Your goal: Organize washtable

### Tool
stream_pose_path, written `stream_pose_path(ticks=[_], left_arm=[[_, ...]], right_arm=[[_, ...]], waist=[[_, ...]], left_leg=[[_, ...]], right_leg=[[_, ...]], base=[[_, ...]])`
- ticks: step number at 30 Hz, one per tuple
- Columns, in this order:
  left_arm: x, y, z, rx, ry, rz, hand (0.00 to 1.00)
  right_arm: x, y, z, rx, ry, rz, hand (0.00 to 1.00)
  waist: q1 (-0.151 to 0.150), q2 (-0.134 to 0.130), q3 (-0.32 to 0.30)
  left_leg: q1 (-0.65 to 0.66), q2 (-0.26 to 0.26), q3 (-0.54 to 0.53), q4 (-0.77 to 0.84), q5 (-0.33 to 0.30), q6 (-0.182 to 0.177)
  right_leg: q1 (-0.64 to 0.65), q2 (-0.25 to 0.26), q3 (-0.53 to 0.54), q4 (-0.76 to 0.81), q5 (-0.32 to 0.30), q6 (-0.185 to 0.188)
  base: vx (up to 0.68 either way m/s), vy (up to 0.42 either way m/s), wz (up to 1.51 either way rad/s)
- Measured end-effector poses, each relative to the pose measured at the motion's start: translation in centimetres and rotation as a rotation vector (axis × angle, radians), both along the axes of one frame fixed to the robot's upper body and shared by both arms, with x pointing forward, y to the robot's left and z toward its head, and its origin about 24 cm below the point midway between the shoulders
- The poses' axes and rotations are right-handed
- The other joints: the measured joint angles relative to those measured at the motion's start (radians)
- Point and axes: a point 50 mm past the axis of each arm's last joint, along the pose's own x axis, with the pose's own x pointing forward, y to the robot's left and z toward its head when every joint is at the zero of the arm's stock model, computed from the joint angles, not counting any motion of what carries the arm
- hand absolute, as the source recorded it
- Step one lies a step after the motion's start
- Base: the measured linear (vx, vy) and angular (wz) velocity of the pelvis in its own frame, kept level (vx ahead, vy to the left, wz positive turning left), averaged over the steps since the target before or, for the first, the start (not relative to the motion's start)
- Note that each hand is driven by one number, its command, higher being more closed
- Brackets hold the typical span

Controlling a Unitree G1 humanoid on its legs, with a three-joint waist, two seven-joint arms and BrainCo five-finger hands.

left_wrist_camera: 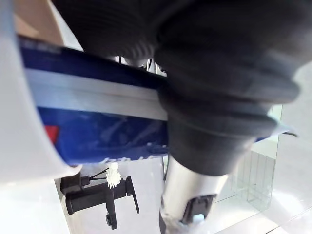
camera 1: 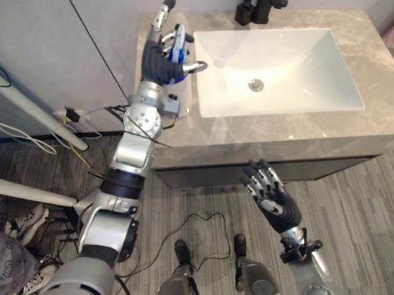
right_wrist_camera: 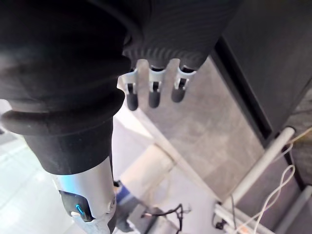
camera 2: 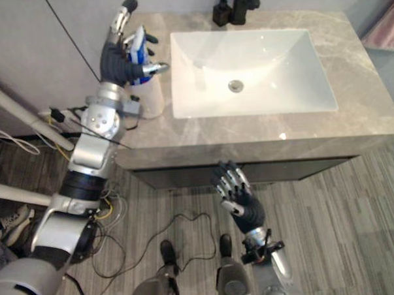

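While I am holding my left hand over the 10 o'clock corner of the grey marble-patterned countertop, it is resting against a blue-and-white toothpaste tube, which is standing in a plain white plastic cup. The tube's upper part is rising out of the cup against my palm. I cannot tell whether that hand is clamped on the tube or merely lying beside it. The cup is sitting on the countertop just beside the white rectangular sink basin, at about 9 o'clock from the basin's round metal drain. At 12 o'clock from the drain, a matte black faucet is standing on the back edge of the countertop. A small black bottle is sitting just beside it, on its 9 o'clock side. I am holding my right hand well apart from all this, low at 6 o'clock in front of the countertop's front edge, over the grey wood-plank floor. Its fingers are hanging straight and loosely spread, holding nothing.
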Motion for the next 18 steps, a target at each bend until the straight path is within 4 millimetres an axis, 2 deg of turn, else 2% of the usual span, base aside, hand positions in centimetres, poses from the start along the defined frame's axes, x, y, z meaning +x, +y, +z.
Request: stream_pose_path(ticks=[9, 18], left_arm=[[0.0, 0.0, 0.6, 0.001, -0.015, -0.002, 0.00], [-0.1, 0.9, 1.5, -0.015, -0.030, -0.009, 0.00]], right_arm=[[0.0, -0.1, 0.0, 0.002, 0.000, -0.002, 0.00], [0.1, -0.5, -0.1, -0.002, 0.002, -0.018, 0.00]], waist=[[0.000, 0.007, 0.004], [0.003, 0.031, -0.007]], left_leg=[[0.023, -0.002, -0.009, 0.000, 0.003, 0.004], [0.039, -0.005, -0.024, -0.001, 0.008, 0.006]], right_leg=[[0.027, -0.002, -0.011, 0.001, -0.001, 0.000], [0.050, -0.006, -0.025, 0.004, -0.004, -0.004]], base=[[0.01, 0.006, 0.02], [0.01, 0.014, 0.04]])
